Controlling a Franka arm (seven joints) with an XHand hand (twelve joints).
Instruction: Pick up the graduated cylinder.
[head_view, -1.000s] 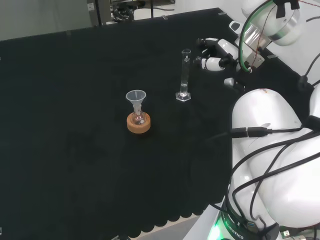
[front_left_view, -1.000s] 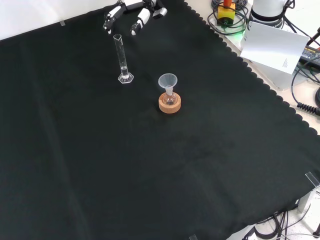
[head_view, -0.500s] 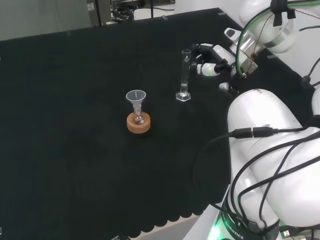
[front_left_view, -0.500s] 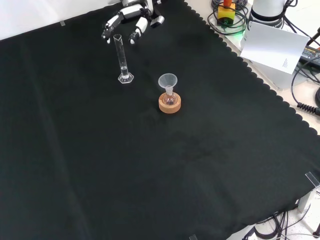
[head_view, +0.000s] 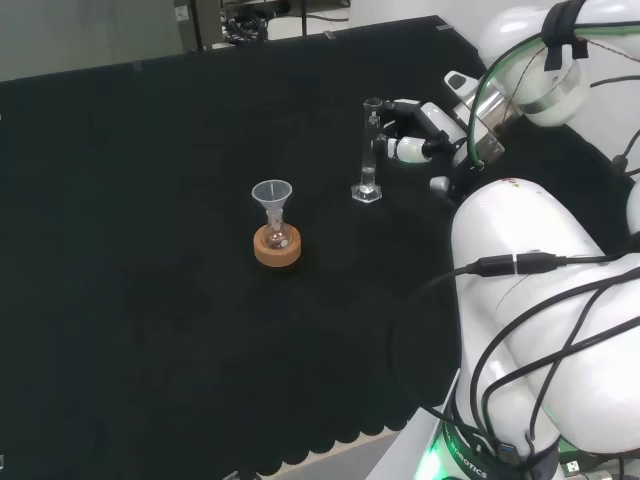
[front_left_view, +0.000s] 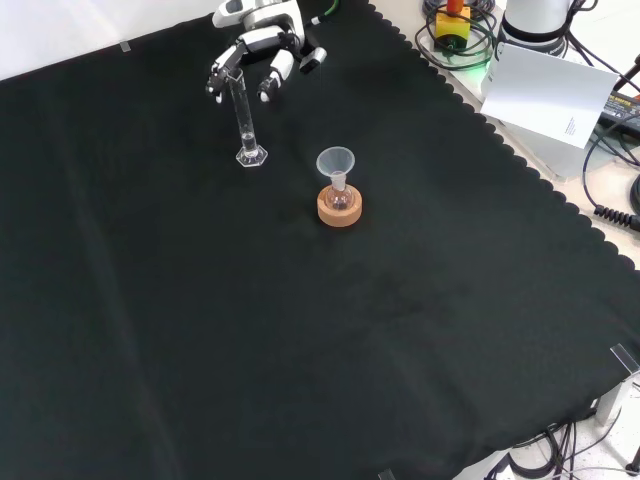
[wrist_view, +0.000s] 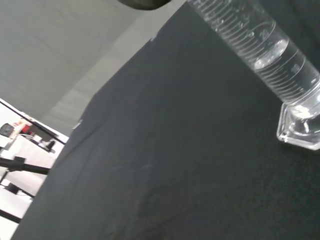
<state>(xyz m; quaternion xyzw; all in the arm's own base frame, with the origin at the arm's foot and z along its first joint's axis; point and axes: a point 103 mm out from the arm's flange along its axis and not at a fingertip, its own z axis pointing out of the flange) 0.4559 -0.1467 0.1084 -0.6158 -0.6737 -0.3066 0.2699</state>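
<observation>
Front view: hand (front_left_view: 262, 42) open, fingers either side of graduated cylinder (front_left_view: 243, 118) top.

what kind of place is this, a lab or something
Probably a lab bench set up for robot trials: a glass graduated cylinder and a funnel in a small flask on a cork ring stand on black cloth, with a robot hand reaching in.

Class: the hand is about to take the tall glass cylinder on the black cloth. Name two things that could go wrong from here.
1. The graduated cylinder is tall on a small base; the robot hand is up at its top, so a sideways nudge could tip it.
2. If it falls toward the funnel and flask on the cork ring nearby, it might knock them over.
</observation>
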